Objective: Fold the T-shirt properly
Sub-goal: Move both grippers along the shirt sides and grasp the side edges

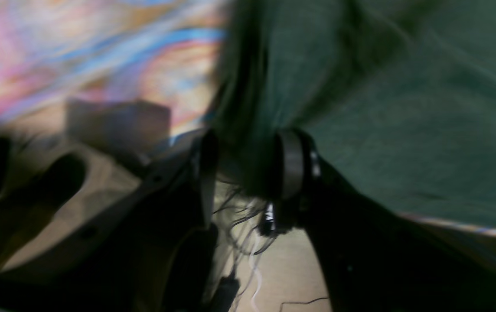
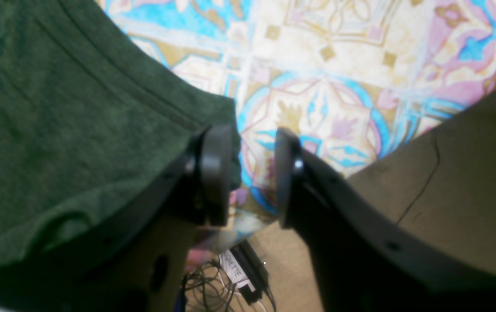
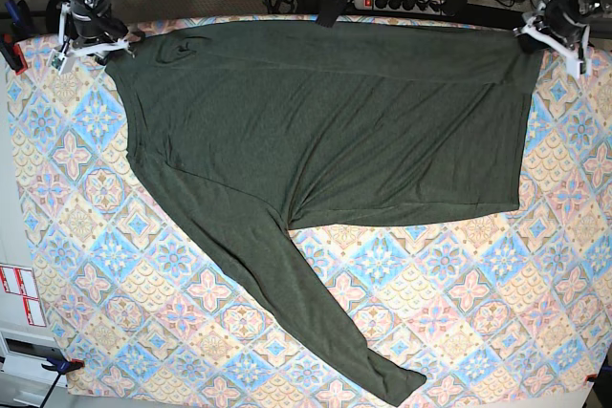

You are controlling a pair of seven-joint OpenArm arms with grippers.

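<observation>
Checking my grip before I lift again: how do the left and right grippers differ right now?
The left gripper has the shirt's dark green fabric between its fingers; the right gripper has a cloth corner by one finger and patterned mat showing in its gap. The left gripper's view is blurred, the right's mostly sharp. Both stand open at the shirt's edge.

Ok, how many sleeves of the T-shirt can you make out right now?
1 for certain: the long sleeve stretching toward the bottom of the base view, its cuff right of centre. Another may be hidden in the folds.
</observation>
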